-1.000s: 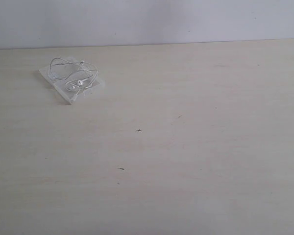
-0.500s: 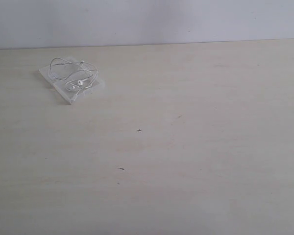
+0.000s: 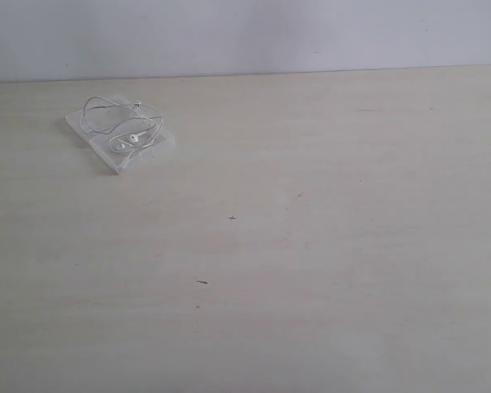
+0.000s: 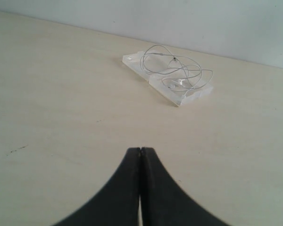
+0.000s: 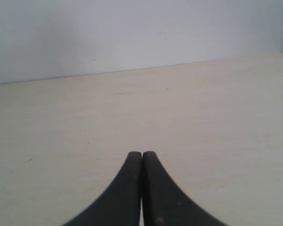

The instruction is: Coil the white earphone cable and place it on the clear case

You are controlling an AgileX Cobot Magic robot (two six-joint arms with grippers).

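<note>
The white earphone cable lies in loose loops on top of the clear case, at the table's far left in the exterior view. The left wrist view shows the same coil of cable resting on the case, well ahead of my left gripper, which is shut with nothing in it. My right gripper is also shut and holds nothing; only bare table lies before it. Neither arm appears in the exterior view.
The pale wooden table carries a few small dark specks. A plain light wall runs behind its far edge.
</note>
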